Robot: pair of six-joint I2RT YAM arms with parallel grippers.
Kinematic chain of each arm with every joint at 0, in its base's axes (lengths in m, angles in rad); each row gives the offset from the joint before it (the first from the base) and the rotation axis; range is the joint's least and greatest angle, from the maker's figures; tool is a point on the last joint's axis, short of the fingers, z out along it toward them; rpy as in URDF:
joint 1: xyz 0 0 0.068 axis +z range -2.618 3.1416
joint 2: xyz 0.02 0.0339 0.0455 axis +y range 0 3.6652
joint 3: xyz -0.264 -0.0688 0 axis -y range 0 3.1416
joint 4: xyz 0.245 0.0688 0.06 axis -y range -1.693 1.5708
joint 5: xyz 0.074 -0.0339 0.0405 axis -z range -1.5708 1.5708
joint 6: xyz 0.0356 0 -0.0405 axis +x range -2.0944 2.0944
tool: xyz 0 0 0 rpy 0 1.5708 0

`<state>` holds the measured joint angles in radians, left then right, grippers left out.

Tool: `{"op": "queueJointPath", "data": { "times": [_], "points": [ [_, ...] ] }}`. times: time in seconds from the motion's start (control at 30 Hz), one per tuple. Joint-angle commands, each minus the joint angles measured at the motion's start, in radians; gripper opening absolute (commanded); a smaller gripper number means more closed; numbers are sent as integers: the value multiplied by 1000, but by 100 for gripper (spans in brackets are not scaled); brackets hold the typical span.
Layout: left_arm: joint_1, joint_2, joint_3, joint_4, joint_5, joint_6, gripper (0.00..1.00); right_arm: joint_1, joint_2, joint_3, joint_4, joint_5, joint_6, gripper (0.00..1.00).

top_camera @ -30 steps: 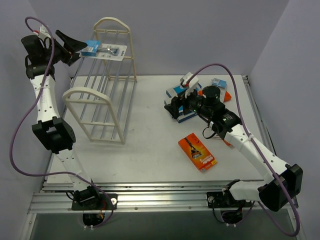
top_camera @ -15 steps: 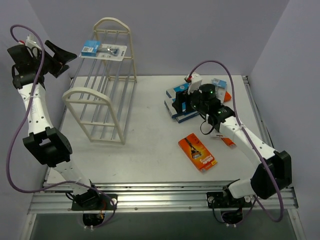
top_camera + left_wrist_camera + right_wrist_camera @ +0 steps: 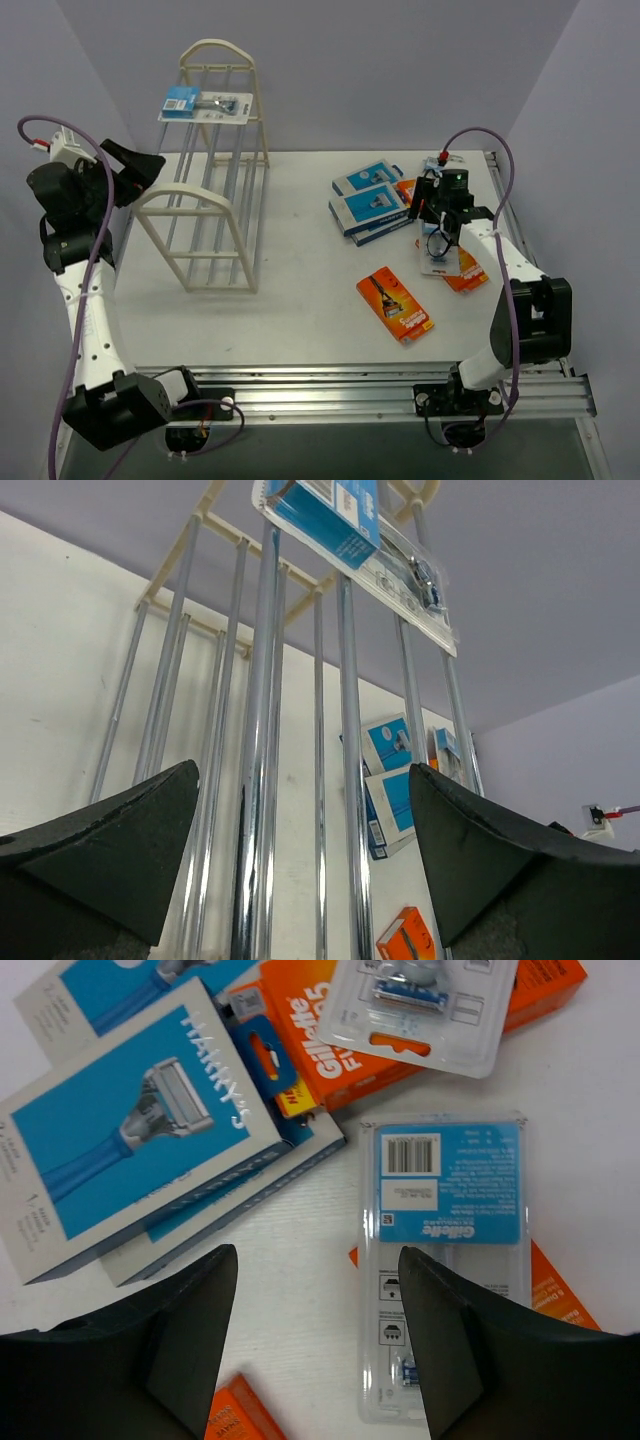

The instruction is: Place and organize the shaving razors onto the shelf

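Cream shelf (image 3: 215, 170): your landmark, upright, with one shelved blister card (image 3: 205, 104) lying across its top rods.
Left gripper (image 3: 135, 165): just left of the shelf, jaws spread wide and empty.
Right gripper (image 3: 320, 1360): well right of the shelf, jaws apart and empty, above a loose blister card (image 3: 445, 1260) and a blue-and-white box (image 3: 140, 1125).
Orange box (image 3: 395, 305): right of the shelf, apart from the pile.
Risk: the loose blister card rests on another orange pack. If you close off-centre you may pinch both, or the flat card may slip. Narrow packs could drop between the rods.
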<state>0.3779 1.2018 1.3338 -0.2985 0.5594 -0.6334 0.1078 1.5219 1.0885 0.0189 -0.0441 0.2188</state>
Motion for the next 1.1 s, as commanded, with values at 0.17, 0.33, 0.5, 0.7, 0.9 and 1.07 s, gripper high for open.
{"op": "queueJointPath", "data": {
  "times": [0.17,0.33,0.5,0.7,0.9,1.07],
  "points": [
    [-210,-185,-171,-45,-245,156,94,-95,40,-61,-45,101,-10,59],
    [-240,-209,-202,-88,-354,216,94,-109,66,-79,-42,92,-21,58],
    [-240,-223,-208,-128,-430,222,94,-146,86,-71,-42,59,-12,58],
    [-240,-229,-190,-160,-444,199,94,-145,46,-102,10,-10,-9,56],
    [-232,-251,-185,-179,-437,198,94,-145,67,-117,13,-39,-1,57],
    [-214,-246,-200,-154,-424,213,94,-146,66,-119,29,-60,7,57]
  ]
}}
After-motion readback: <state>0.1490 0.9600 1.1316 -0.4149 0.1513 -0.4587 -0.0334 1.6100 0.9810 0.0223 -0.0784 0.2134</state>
